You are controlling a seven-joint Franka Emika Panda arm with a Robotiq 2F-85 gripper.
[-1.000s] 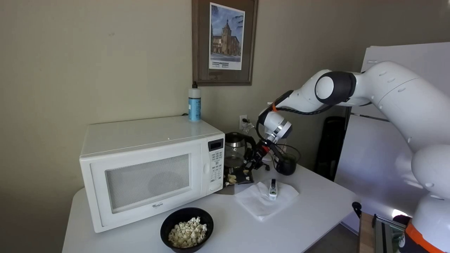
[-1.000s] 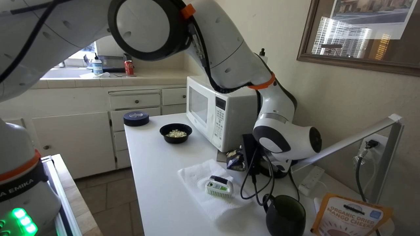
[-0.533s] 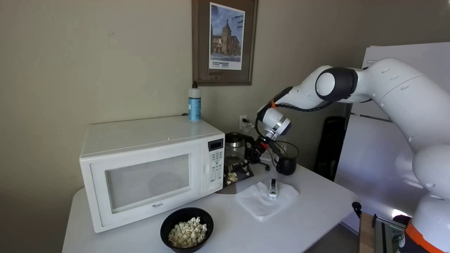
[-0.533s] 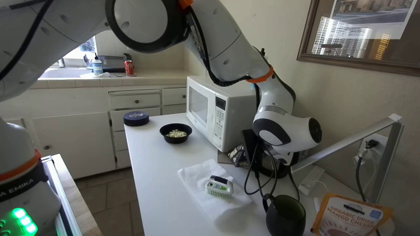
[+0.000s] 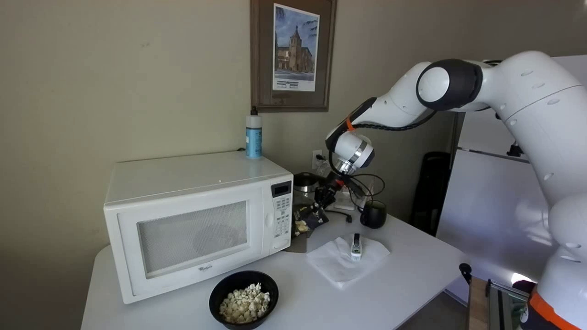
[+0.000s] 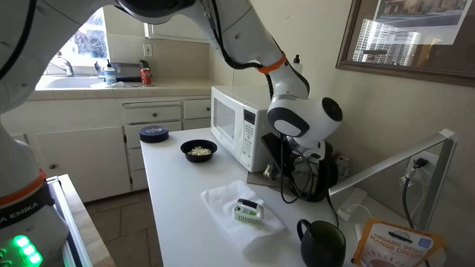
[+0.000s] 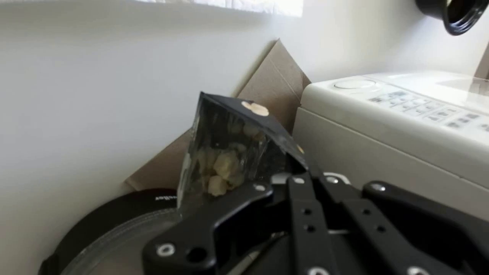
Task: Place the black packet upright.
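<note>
One black packet [image 7: 229, 152] is pinched by the end effector [image 7: 314, 178], whose fingers sit close together on the packet's edge in the wrist view. The packet is tilted, and a clear panel in it shows pale pieces inside. In an exterior view it slants just beside the control-panel end of the white microwave [image 5: 197, 229], in front of the coffee carafe [image 5: 306, 187], with a brown sheet [image 5: 297, 244] showing below it; whether its lower end touches the sheet I cannot tell. A bottle with a blue label [image 5: 253, 140] stands on top of the microwave. On the white tabletop [image 5: 321, 307], a black bowl [image 5: 236, 278] holding popcorn [image 5: 245, 303] sits in front of the microwave. A white paper towel [image 6: 254, 234] lies spread out, a small brush [image 6: 248, 212] resting on it. Near the towel a dark mug [image 6: 323, 244] stands upright, and an orange and white mango pouch [image 6: 400, 243] is just beside the mug. A dark blue roll [image 6: 154, 134] lies at the tabletop's edge, near the bowl
</note>
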